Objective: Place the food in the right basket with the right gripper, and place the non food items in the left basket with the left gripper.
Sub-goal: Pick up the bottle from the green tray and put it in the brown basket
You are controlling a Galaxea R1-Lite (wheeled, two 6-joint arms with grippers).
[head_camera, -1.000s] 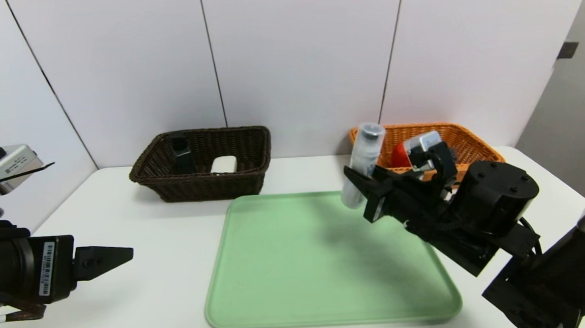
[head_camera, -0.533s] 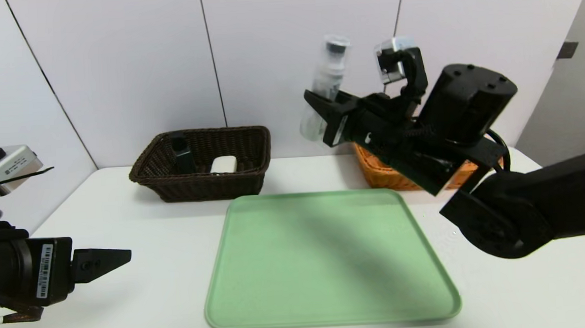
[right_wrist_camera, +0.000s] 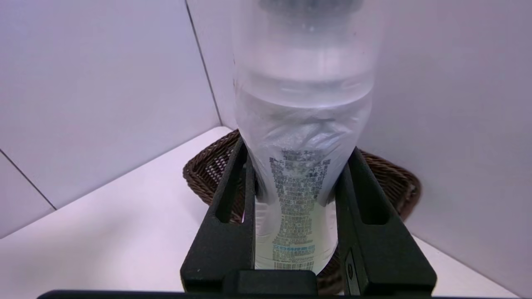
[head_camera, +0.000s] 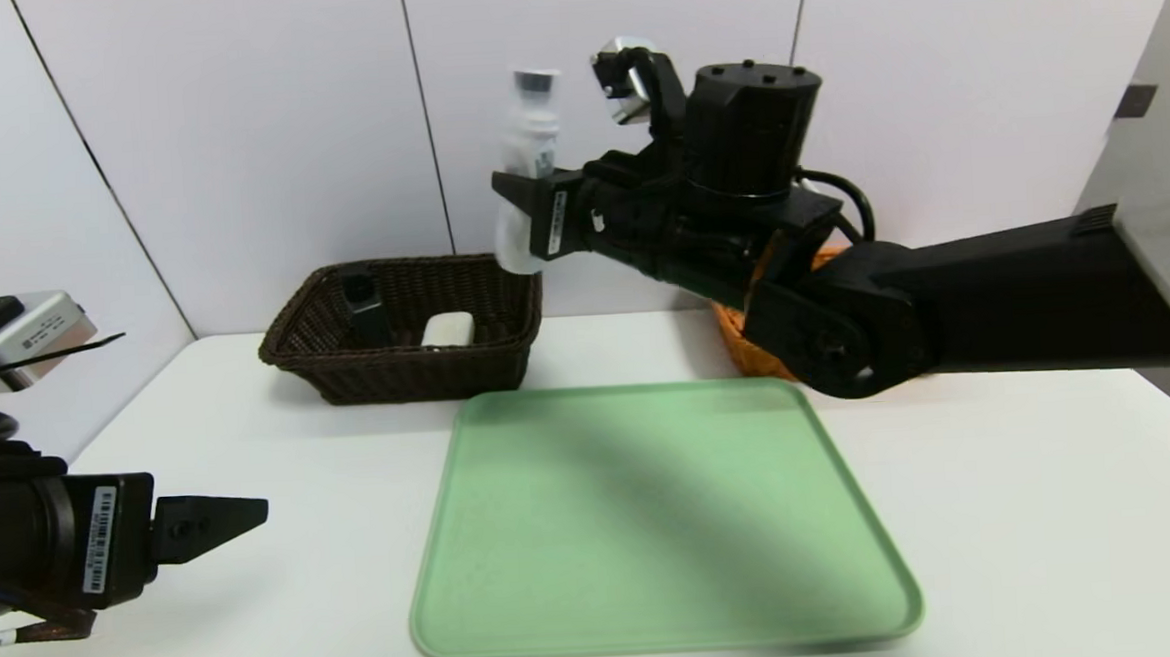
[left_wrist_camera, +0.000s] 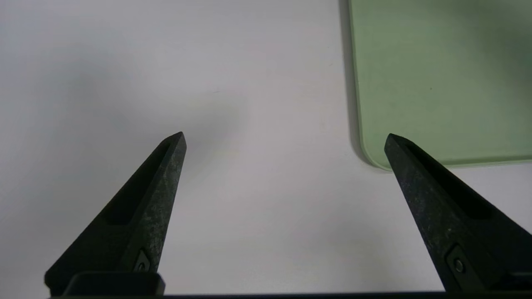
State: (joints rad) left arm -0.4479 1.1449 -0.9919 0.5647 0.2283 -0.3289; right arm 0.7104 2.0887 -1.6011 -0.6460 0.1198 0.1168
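right tool (head_camera: 529,211) clamped low on the white tube bottle (head_camera: 526,161), upright, high above the dark brown basket's (head_camera: 504,303) near corner; could pivot or slip out, missing beside onto the worktop (head_camera: 281,455); left tool (left_wrist_camera: 284,141) wide open, empty.

Small dark print on the white tube bottle (right_wrist_camera: 297,195) is unreadable.

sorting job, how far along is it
Done: black pump bottle and soap bar lie in the dark brown basket; the green tray is bare. In hand: right gripper holds the white tube bottle near that basket. Left gripper open, parked. The orange basket's contents are hidden.
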